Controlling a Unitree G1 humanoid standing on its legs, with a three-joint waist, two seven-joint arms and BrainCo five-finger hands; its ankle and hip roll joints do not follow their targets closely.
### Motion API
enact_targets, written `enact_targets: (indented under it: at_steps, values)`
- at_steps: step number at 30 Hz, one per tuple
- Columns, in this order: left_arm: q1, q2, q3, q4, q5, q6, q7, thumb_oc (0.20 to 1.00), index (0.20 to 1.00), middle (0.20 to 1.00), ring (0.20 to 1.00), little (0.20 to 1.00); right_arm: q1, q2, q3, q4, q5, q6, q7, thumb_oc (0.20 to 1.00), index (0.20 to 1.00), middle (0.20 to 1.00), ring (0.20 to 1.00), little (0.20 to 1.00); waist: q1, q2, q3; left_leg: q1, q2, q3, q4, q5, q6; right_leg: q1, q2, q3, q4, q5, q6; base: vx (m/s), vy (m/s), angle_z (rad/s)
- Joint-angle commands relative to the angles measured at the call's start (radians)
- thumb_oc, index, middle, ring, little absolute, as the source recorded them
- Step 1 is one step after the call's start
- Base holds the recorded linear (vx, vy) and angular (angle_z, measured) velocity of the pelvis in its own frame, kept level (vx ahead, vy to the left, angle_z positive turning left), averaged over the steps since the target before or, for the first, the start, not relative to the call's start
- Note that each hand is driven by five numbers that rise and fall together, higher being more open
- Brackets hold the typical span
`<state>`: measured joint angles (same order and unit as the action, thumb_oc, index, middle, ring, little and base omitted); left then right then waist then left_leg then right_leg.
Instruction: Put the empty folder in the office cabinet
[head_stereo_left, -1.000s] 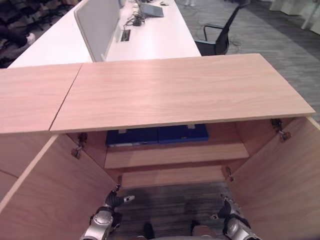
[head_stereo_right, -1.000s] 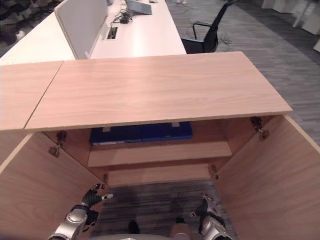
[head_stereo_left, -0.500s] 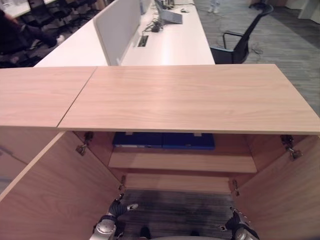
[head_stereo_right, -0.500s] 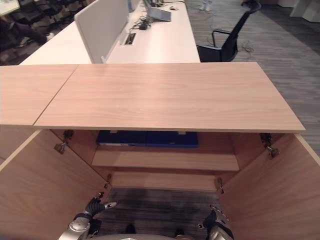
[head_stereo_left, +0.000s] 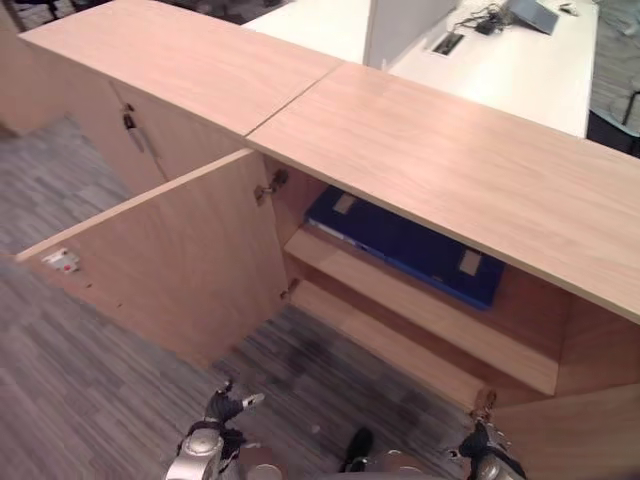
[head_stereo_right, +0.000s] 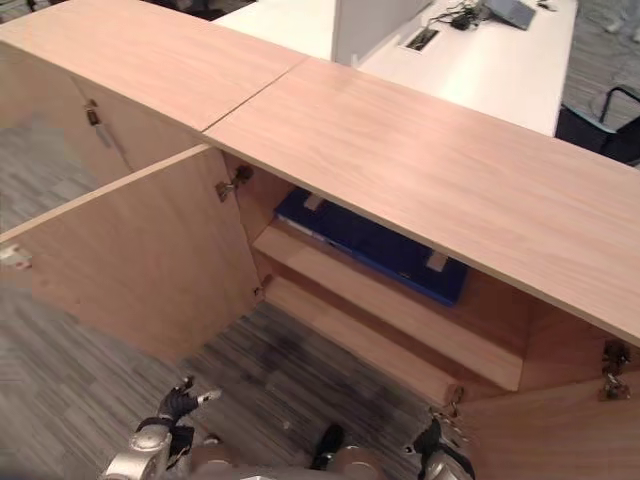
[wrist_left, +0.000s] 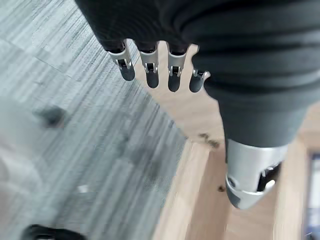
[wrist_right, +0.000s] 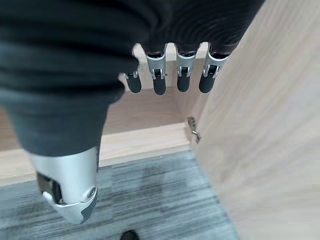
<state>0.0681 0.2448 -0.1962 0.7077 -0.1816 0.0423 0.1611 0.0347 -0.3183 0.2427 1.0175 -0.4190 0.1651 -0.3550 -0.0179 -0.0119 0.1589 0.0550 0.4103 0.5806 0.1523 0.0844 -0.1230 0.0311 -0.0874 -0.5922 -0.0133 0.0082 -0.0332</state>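
Note:
The office cabinet (head_stereo_left: 450, 170) stands with both doors swung wide, its left door (head_stereo_left: 170, 270) reaching out over the carpet. Blue folders (head_stereo_left: 410, 245) lie flat side by side on its upper shelf, under the wooden top. The lower shelf (head_stereo_left: 400, 345) is bare. My left hand (head_stereo_left: 218, 410) hangs low near the floor in front of the cabinet, fingers (wrist_left: 150, 75) straight and holding nothing. My right hand (head_stereo_left: 485, 447) hangs low by the right door (head_stereo_right: 560, 430), fingers (wrist_right: 170, 77) straight, also holding nothing.
A neighbouring cabinet (head_stereo_left: 120, 110) with shut doors adjoins on the left. Behind the cabinets runs a white desk (head_stereo_left: 500, 60) with a divider screen and a laptop. A black chair (head_stereo_right: 610, 120) stands at the far right. Grey carpet (head_stereo_left: 90, 380) lies in front.
The whole picture has swung, so the camera has moved: the cabinet now runs diagonally and more floor shows at the left. Both hands stay low and the folders have not moved.

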Motion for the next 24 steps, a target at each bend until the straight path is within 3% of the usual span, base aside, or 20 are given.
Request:
enact_targets:
  at_steps: [1, 2, 5, 7, 12, 17, 24]
  values:
    - [0.019, 0.026, 0.004, -0.056, -0.009, -0.020, -0.005, 1.000, 1.000, 1.000, 1.000, 1.000, -0.012, -0.020, -0.006, -0.008, 0.051, 0.005, -0.034, 1.000, 1.000, 1.000, 1.000, 1.000, 0.005, 0.027, -0.064, -0.058, -0.086, -0.139, -0.082, -0.027, -0.025, 0.064, -0.025, 0.026, 0.012, -0.120, 0.091, 0.11, 0.563, 1.20]
    - [0.021, 0.031, 0.008, -0.056, -0.007, -0.025, -0.008, 1.000, 1.000, 1.000, 1.000, 1.000, -0.021, -0.009, -0.009, 0.006, 0.049, 0.007, -0.027, 1.000, 1.000, 1.000, 1.000, 1.000, 0.016, 0.032, -0.081, -0.041, -0.134, -0.156, -0.150, -0.026, -0.009, 0.058, -0.059, 0.008, 0.015, -0.092, 0.115, 0.06, 0.485, 0.61]
    - [0.024, 0.036, 0.034, -0.047, -0.015, -0.031, 0.005, 1.000, 1.000, 1.000, 1.000, 1.000, -0.029, 0.010, -0.018, 0.008, 0.058, 0.008, -0.019, 1.000, 1.000, 1.000, 1.000, 1.000, 0.028, 0.034, -0.093, -0.037, -0.193, -0.180, -0.205, -0.028, 0.015, 0.048, -0.107, -0.014, 0.027, -0.061, 0.143, 0.02, 0.341, 0.77]
    - [0.021, 0.065, 0.120, -0.026, -0.018, -0.043, 0.054, 1.000, 1.000, 1.000, 1.000, 1.000, -0.034, 0.021, -0.030, 0.000, 0.058, 0.008, -0.014, 1.000, 1.000, 1.000, 1.000, 1.000, 0.041, 0.033, -0.104, -0.039, -0.256, -0.203, -0.217, -0.056, 0.046, 0.039, -0.162, -0.028, 0.040, -0.026, 0.176, 0.02, 0.318, 0.43]
    - [-0.046, 0.155, 0.316, 0.012, -0.023, -0.057, 0.159, 1.000, 1.000, 1.000, 1.000, 1.000, -0.022, 0.029, -0.056, -0.026, 0.070, 0.003, 0.004, 1.000, 1.000, 1.000, 1.000, 1.000, 0.032, 0.029, -0.121, -0.023, -0.329, -0.203, -0.222, -0.095, 0.083, 0.020, -0.226, -0.009, 0.060, 0.024, 0.215, 0.01, 0.195, 0.02]
    - [-0.137, 0.255, 0.342, 0.010, 0.025, -0.065, 0.201, 1.000, 1.000, 1.000, 1.000, 1.000, -0.004, 0.028, -0.054, -0.016, 0.075, -0.008, 0.015, 1.000, 1.000, 1.000, 1.000, 1.000, 0.009, 0.019, -0.125, -0.009, -0.352, -0.191, -0.225, -0.110, 0.095, 0.011, -0.249, 0.005, 0.066, 0.047, 0.233, 0.00, 0.068, -0.15]
    - [-0.313, 0.360, 0.268, 0.045, 0.059, -0.075, 0.222, 1.000, 1.000, 1.000, 1.000, 1.000, -0.002, 0.021, -0.034, 0.017, 0.089, -0.024, 0.019, 1.000, 1.000, 1.000, 1.000, 1.000, -0.026, 0.009, -0.134, 0.007, -0.362, -0.170, -0.229, -0.119, 0.101, 0.001, -0.256, 0.022, 0.065, 0.068, 0.247, 0.00, 0.013, -0.11]
